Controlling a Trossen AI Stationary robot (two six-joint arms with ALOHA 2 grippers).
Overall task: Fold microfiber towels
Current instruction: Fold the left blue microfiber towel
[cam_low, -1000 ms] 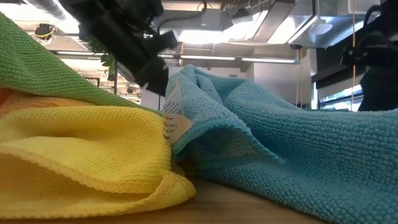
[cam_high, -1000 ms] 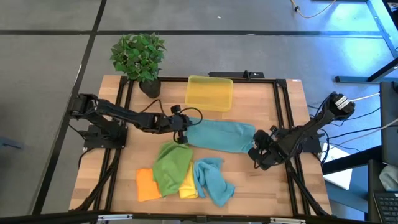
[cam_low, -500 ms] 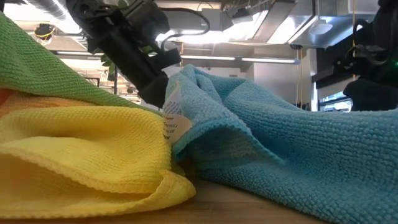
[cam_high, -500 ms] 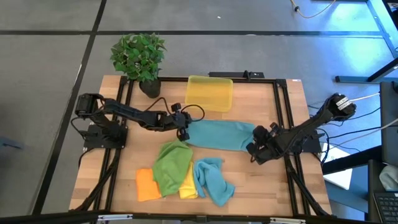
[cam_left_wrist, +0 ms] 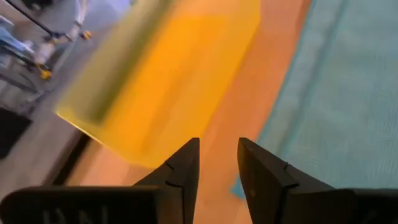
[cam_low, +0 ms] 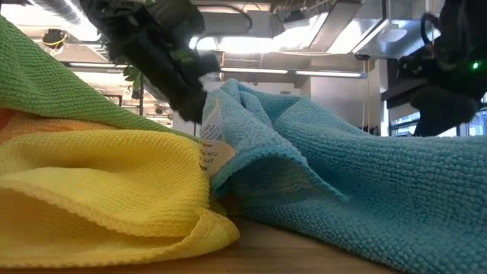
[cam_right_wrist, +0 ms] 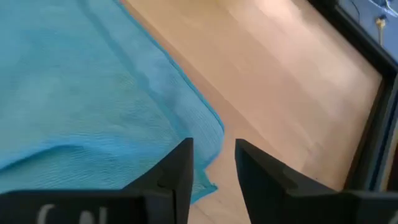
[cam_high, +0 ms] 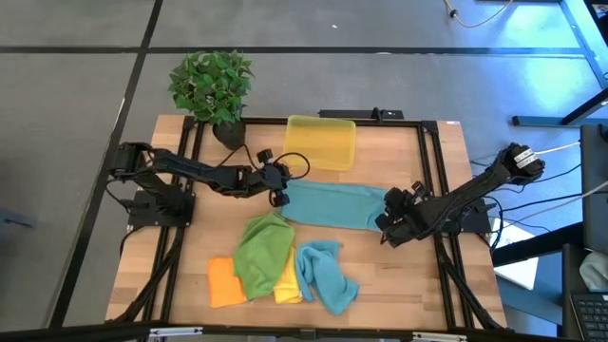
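Note:
A teal-blue microfiber towel (cam_high: 332, 205) lies spread flat on the table's middle, below the translucent yellow bin (cam_high: 320, 142). My left gripper (cam_high: 281, 187) hovers at the towel's left end, between it and the bin; its fingers (cam_left_wrist: 184, 168) stand apart with only bare table between them. My right gripper (cam_high: 385, 228) hovers over the towel's right far corner, open and empty. A pile of towels lies near the front edge: green (cam_high: 262, 251), orange (cam_high: 222, 282), yellow (cam_high: 288, 285) and a second teal one (cam_high: 326, 275).
A potted plant (cam_high: 213, 87) stands at the far left corner. A black frame (cam_high: 446, 190) borders the table's sides. The low view is filled by the pile's yellow (cam_low: 99, 183), green (cam_low: 46, 84) and teal (cam_low: 350, 175) towels. Bare wood lies right of the pile.
My left gripper has moved off the spread towel's left end toward the far edge and the bin. My right gripper has moved a little toward the far edge at the towel's right end. The spread teal towel lies still on the table.

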